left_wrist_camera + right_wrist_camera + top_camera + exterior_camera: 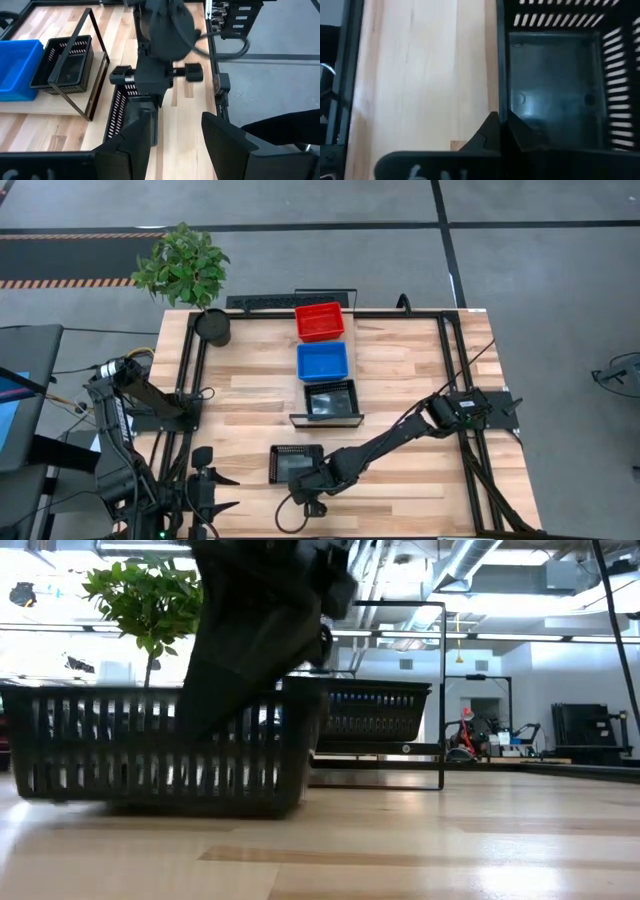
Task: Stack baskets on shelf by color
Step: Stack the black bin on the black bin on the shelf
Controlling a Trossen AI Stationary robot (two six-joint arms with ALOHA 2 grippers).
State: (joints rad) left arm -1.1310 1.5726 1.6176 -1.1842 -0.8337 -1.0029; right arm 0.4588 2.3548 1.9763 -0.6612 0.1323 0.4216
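High view: we see the right pincer (308, 476) clamped on the near-counter black basket's (292, 463) rim.
Left pincer (175, 135): apart, waiting nearby.
Risk: we fear the thin rim slips, tilting it short of the shelf (352, 419).

Both arms are matte black, built of chunky jointed segments with black cables trailing from their bases. The left gripper (175, 140) has broad, wedge-shaped fingers; white handwritten marks show on each wrist housing.
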